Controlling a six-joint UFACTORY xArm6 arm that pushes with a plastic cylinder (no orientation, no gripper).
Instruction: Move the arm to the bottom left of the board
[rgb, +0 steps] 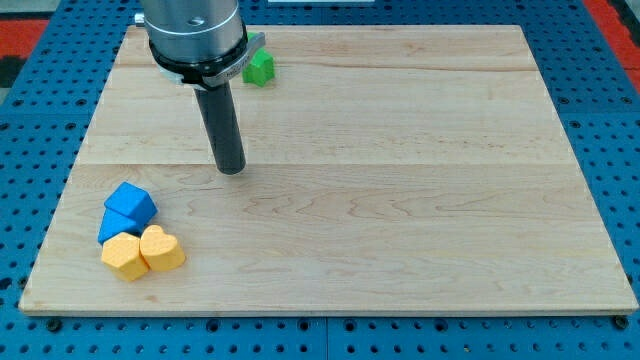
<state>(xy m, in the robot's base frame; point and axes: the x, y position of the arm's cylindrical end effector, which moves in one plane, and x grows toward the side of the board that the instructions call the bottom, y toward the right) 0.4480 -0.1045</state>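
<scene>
My tip (231, 170), a bare rod with no hand and holding nothing, rests on the pale wooden worktop (400, 200) above the blue (128, 211) and yellow blocks (143, 251) (crowding my bottom-left goal).

Pale wooden desk (400, 180), plank seams running across; green block (260, 67) near view's top left, partly behind arm; blue block (128, 211) near bottom-left corner; two yellow blocks touching it below, heart-shaped one (161, 248) beside other (124, 256); my tip (231, 170) resting on desk, above that cluster.
</scene>
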